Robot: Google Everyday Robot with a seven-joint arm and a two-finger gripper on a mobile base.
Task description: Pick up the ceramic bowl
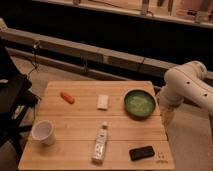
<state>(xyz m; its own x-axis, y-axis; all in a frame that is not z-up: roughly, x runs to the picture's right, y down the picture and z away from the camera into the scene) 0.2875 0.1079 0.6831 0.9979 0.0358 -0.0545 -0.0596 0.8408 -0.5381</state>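
ok, the desk point(75, 120) is light wood planks running left-right, w/ a small dark mark near its front right corner. the ceramic bowl point(140, 104) sits upright on the right side, close to the right edge, green w/ a darker rim and a paler speckled inside. left of it, apart, lies a small white block point(103, 102), and further left an orange stick-shaped thing point(67, 97). at the front left stands a white cup point(43, 132), upright. a clear bottle point(100, 144) lies on its side at front centre, cap pointing toward the back, and a flat black rectangular obj point(142, 152) lies just right of it.

my white arm point(187, 85) comes in from the right and bends down; my jaws hang off the desk's right edge, just beside the bowl, not touching it. can't tell how far open they are, and they hold nothing i can see.

room: dim, grey floor point(192, 140), a long pale ledge point(75, 48) across the back w/ cables under it, dark wall behind. a black chair point(12, 100) stands at the desk's left.
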